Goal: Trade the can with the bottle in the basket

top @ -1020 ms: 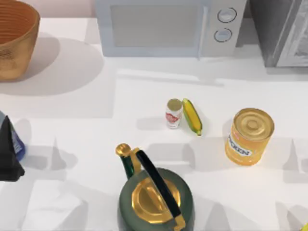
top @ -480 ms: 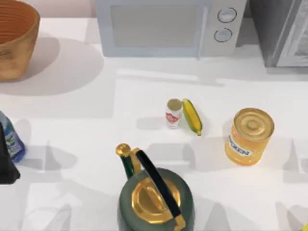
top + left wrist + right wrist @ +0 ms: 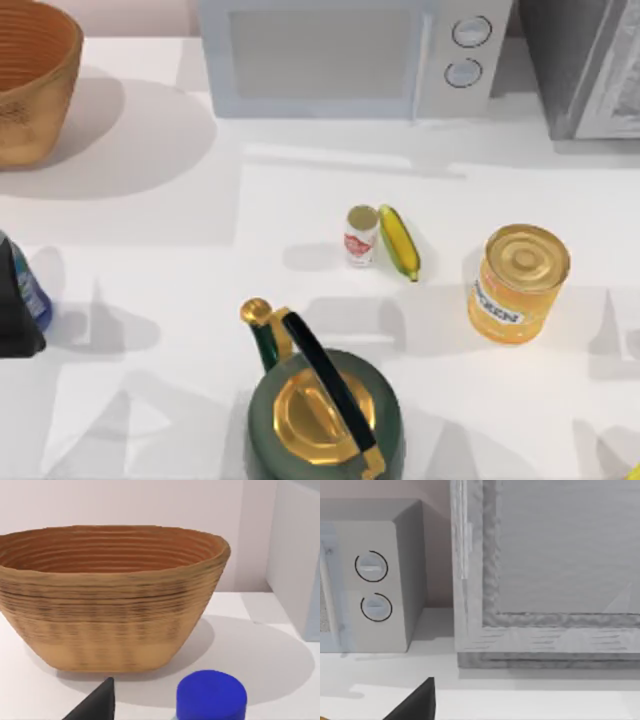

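Top view | left pincer (image 3: 15, 320) beside bottle (image 3: 30, 290), grip cannot tell | can (image 3: 360, 237) red label unreadable

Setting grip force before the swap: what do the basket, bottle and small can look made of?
Basket: woven fibre, matte, coiled ridges inside and out.
Bottle: probably plastic, judging by its smooth blue cap; beside the left gripper.
Can: likely metal, pale gold top, red-and-white label, next to the banana.
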`<state>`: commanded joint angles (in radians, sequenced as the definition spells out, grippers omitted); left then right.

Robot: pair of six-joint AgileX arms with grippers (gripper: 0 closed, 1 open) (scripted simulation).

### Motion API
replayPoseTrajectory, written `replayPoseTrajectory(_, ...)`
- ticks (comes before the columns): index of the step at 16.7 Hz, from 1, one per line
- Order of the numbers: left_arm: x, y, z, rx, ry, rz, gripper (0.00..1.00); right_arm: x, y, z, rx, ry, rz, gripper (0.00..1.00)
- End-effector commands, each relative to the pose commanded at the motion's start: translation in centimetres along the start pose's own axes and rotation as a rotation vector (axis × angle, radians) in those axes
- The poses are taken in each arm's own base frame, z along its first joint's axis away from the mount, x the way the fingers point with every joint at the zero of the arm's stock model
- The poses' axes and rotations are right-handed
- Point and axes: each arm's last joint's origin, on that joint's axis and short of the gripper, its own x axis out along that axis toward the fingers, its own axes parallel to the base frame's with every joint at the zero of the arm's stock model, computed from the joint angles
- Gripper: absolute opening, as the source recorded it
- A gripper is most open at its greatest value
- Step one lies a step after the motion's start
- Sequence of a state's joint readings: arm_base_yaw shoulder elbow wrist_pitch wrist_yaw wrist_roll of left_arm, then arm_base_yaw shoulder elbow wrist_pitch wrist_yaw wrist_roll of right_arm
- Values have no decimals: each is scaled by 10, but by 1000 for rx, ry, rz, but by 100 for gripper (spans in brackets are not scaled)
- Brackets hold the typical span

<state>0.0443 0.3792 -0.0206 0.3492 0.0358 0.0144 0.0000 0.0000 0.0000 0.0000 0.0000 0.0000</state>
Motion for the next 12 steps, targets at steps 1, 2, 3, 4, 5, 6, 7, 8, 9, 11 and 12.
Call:
replayPoseTrajectory(1,5,1,-3,1,15,-3,100,0,0,0,0,0,0,100)
replayPoseTrajectory(2,9,1,-7,2,32,-8,100,0,0,0,0,0,0,100)
replayPoseTrajectory(3,14,2,-11,3,51,-13,100,0,0,0,0,0,0,100)
replayPoseTrajectory(4,18,3,-16,4,70,-17,100,0,0,0,0,0,0,100)
replayPoseTrajectory(5,21,4,-22,4,91,-22,100,0,0,0,0,0,0,100)
replayPoseTrajectory(6,24,5,-27,3,112,-26,100,0,0,0,0,0,0,100)
replayPoseTrajectory(7,26,6,-33,3,132,-30,100,0,0,0,0,0,0,100)
replayPoseTrajectory(8,28,7,-38,2,151,-32,100,0,0,0,0,0,0,100)
replayPoseTrajectory(9,30,8,-43,1,167,-34,100,0,0,0,0,0,0,100)
replayPoseTrajectory(11,31,9,-52,-1,194,-35,100,0,0,0,0,0,0,100)
replayPoseTrajectory(12,32,10,-56,-2,204,-35,100,0,0,0,0,0,0,100)
